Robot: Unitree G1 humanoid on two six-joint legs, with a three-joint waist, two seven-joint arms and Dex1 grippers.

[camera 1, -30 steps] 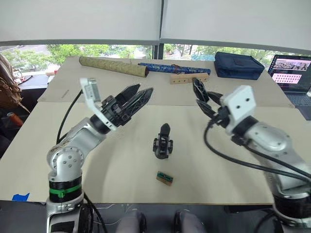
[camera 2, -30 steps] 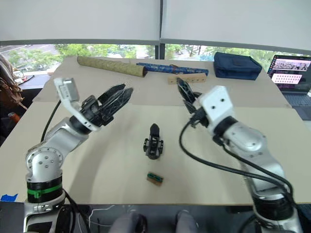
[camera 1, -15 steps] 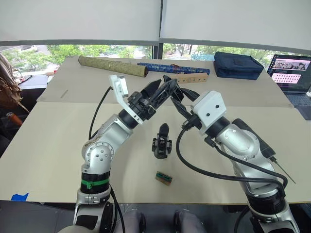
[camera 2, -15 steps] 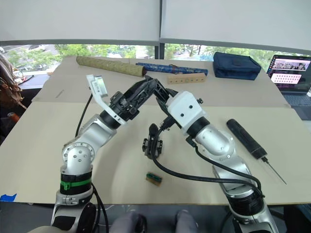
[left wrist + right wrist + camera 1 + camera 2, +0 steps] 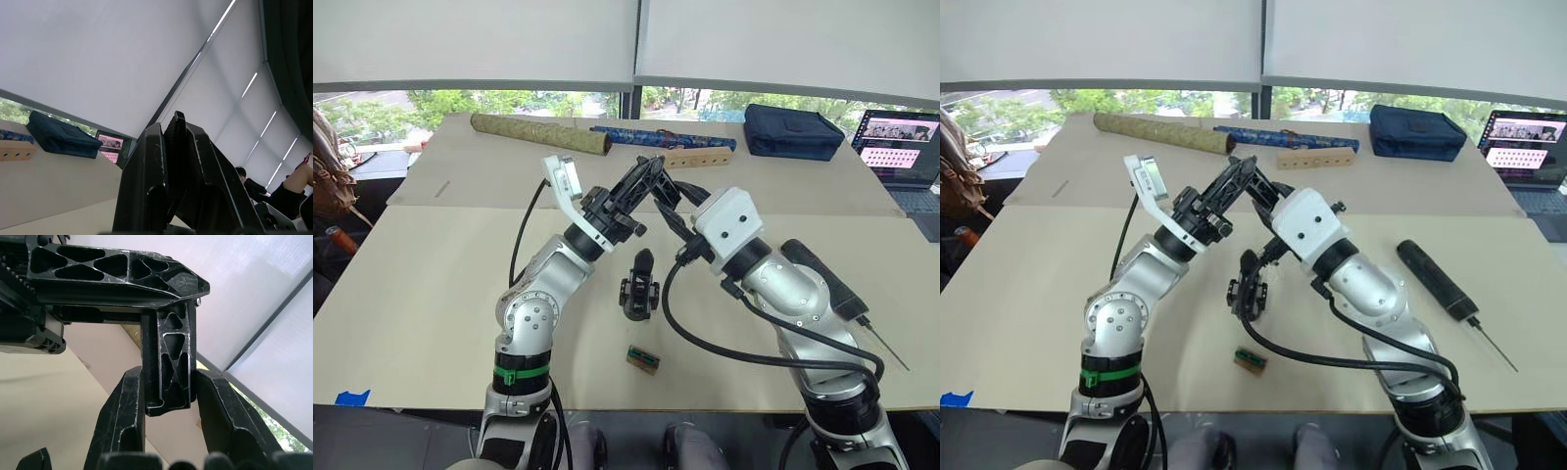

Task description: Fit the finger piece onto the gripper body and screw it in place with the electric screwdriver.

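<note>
Right wrist view shows the right tool [image 5: 166, 396] clamped on the loose lattice finger piece, whose other end the left tool's fingers are closing on; both meet above the counter [image 5: 431, 284]. Below them, the gripper body [image 5: 639, 287] sits on the counter, its finger pointing away from the robot. A tan-and-green block [image 5: 645, 359] lies nearer. The electric screwdriver [image 5: 1435, 280] lies to the right, bit toward the near right corner.

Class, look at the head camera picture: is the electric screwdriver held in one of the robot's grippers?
No. The electric screwdriver lies on the table, apart from the left gripper and right gripper.
</note>
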